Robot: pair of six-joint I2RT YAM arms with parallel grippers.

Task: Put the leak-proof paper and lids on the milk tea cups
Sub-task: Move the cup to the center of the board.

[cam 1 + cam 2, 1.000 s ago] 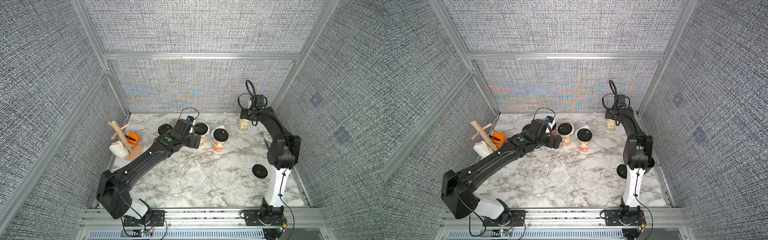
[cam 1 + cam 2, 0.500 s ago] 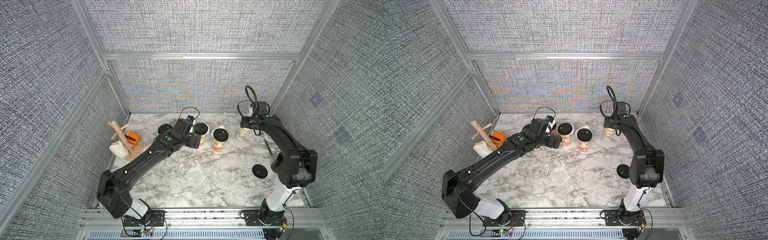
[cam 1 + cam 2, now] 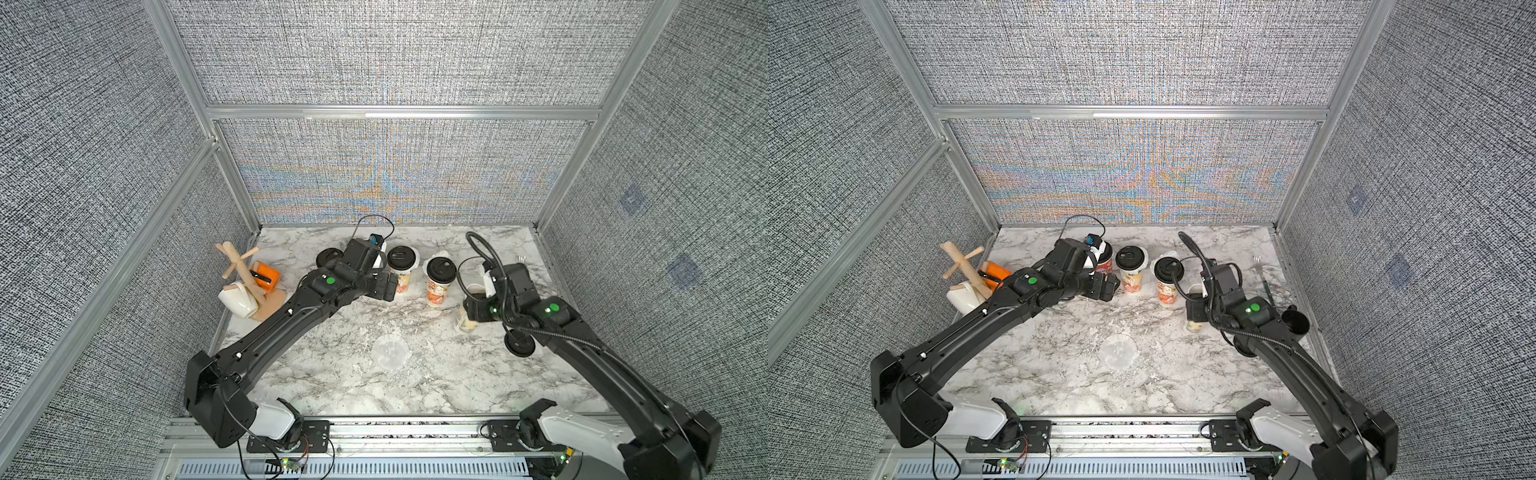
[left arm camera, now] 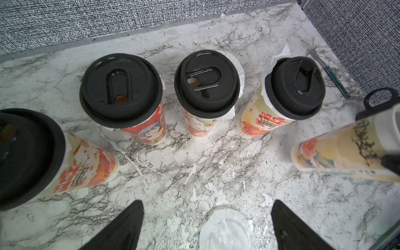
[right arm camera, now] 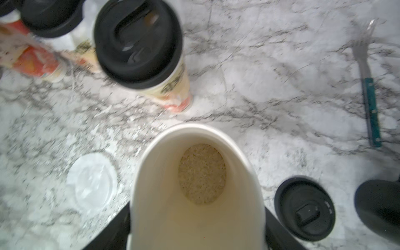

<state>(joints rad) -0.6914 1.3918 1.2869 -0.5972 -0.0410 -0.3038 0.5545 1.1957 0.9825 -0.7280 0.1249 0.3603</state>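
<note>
My right gripper (image 5: 197, 218) is shut on an open milk tea cup (image 5: 194, 184), one finger on each side of its cream wall; in both top views the cup (image 3: 466, 318) (image 3: 1195, 322) is right of the lidded row. One round leak-proof paper (image 3: 390, 352) (image 4: 226, 229) (image 5: 93, 179) lies flat mid-table. Several milk tea cups (image 4: 121, 91) (image 4: 206, 82) (image 4: 294, 86) stand under black lids, with white paper edges showing beneath. My left gripper (image 4: 206, 204) (image 3: 384, 286) hangs open and holds nothing, in front of that row.
A loose black lid (image 3: 519, 343) (image 5: 305, 207) lies right of the held cup. A fork (image 3: 1264, 278) (image 5: 370, 97) lies by the right wall. A wooden mug tree with a white mug (image 3: 239, 299) and an orange object (image 3: 266, 276) stand at the left.
My right arm has carried the open cup from the back right corner forward and toward the middle. The left arm has stayed still.
</note>
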